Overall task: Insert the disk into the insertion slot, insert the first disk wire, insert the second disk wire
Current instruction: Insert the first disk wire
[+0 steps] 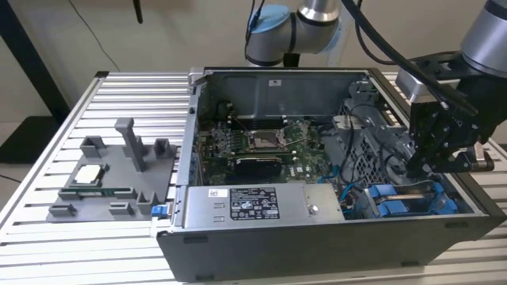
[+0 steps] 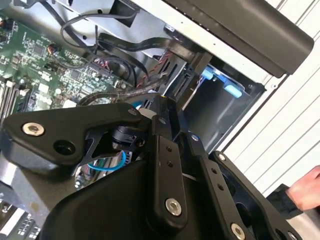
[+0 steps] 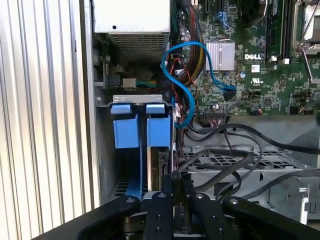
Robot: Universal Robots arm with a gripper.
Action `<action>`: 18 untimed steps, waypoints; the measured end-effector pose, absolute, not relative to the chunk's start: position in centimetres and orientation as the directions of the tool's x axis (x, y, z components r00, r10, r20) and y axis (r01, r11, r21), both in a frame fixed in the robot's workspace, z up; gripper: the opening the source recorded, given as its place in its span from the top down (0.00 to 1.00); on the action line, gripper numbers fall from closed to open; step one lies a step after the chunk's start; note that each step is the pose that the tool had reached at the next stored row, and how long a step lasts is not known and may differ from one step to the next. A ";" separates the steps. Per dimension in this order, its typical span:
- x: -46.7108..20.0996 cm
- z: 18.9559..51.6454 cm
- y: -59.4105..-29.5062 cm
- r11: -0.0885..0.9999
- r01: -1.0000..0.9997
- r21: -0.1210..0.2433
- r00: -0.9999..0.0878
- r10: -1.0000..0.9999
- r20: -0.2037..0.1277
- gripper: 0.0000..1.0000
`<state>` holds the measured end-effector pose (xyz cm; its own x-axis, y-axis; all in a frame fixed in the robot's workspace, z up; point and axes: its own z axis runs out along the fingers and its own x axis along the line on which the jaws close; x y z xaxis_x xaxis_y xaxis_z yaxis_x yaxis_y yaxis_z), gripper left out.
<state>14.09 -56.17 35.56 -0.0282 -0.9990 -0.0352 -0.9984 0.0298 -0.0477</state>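
Now, over the slatted metal table (image 1: 119,95), the gripper (image 1: 421,168) hangs by the insertion slot (image 1: 408,200), state unclear.

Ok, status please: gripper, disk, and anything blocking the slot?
Gripper low at the insertion slot. Blue tabs sit at the slot; disk itself hard to tell. Blue cable and black cables lie beside the slot.

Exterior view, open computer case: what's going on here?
One robot arm is working inside an open computer case on a slatted metal table. Its gripper is down at the insertion slot, the drive bay with blue tabs beside the power supply. A flat part stands edge-on in the bay at the gripper, likely the disk; whether it is gripped or seated, I cannot tell. In the second wrist view a person's hand is over the table beside the case.
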 end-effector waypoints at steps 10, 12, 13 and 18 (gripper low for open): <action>15.1 34.6 -56.6 0.029 -0.998 -0.048 -0.028 -0.999 -0.028 0.81; 15.1 34.5 -56.7 0.030 -0.998 -0.048 -0.028 -0.999 -0.027 0.81; 15.1 34.5 -56.7 0.030 -0.998 -0.048 -0.028 -0.999 -0.027 0.81; 15.2 34.2 -56.7 0.029 -0.998 -0.048 -0.028 -0.999 -0.026 0.81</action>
<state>15.17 -56.75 34.25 -0.0282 -0.9993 -0.0256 -0.9984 0.0294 -0.0480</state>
